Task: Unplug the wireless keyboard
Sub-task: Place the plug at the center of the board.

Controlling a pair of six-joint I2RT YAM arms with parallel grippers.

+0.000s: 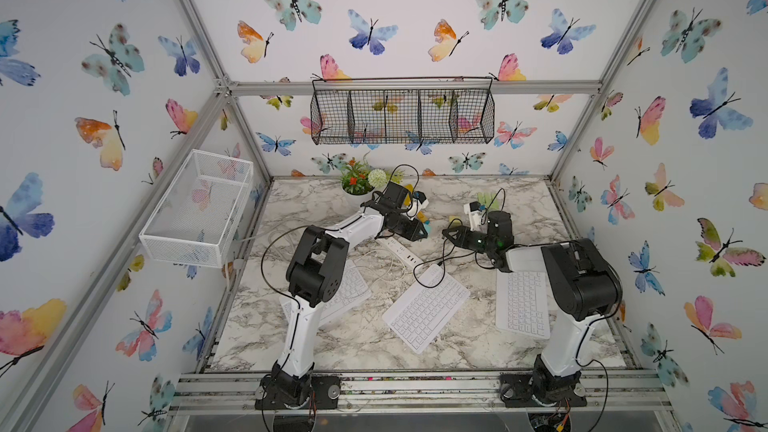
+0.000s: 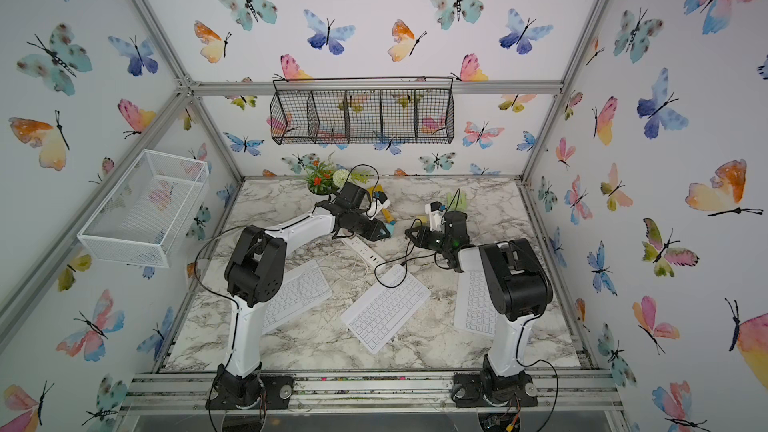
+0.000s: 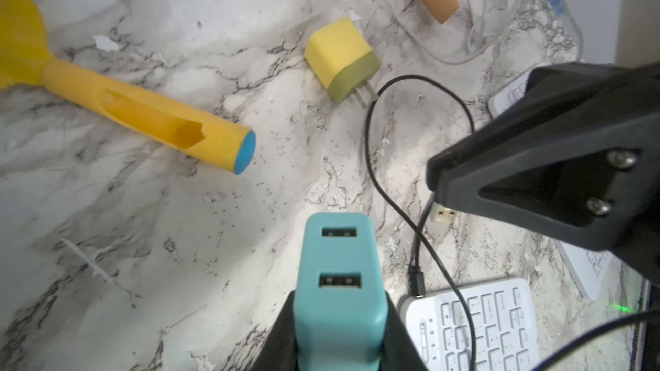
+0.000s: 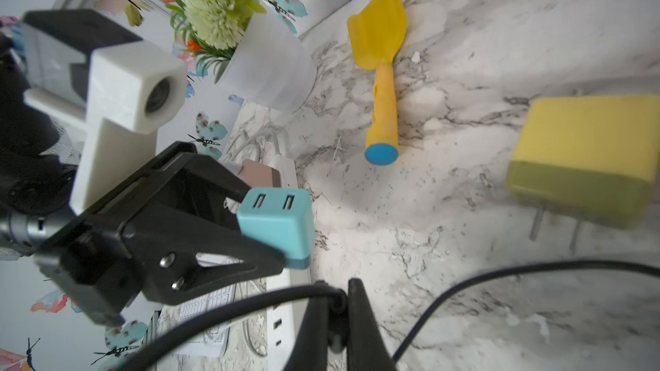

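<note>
The white wireless keyboard (image 1: pixel 426 309) lies slanted mid-table, also in the left wrist view (image 3: pixel 482 326). A black cable (image 3: pixel 371 144) is plugged into its end. My left gripper (image 3: pixel 339 315) is shut on a teal two-port charger (image 3: pixel 339 273), and both ports show nothing in them. My right gripper (image 4: pixel 344 290) is shut on the black cable (image 4: pixel 250 305) near its other end. The metal USB plug (image 3: pixel 444 215) hangs bare under the right gripper, a short way from the teal charger (image 4: pixel 276 223). In both top views the two grippers (image 1: pixel 424 230) (image 1: pixel 446 234) face each other above the table.
A white power strip (image 1: pixel 401 251) lies under the left gripper. Two more white keyboards (image 1: pixel 349 292) (image 1: pixel 523 305) lie under the arms. A yellow charger (image 3: pixel 339 57), a yellow trowel (image 3: pixel 143 115) and a flower pot (image 1: pixel 357 184) stand farther back, with loose white cable (image 3: pixel 475 30) nearby.
</note>
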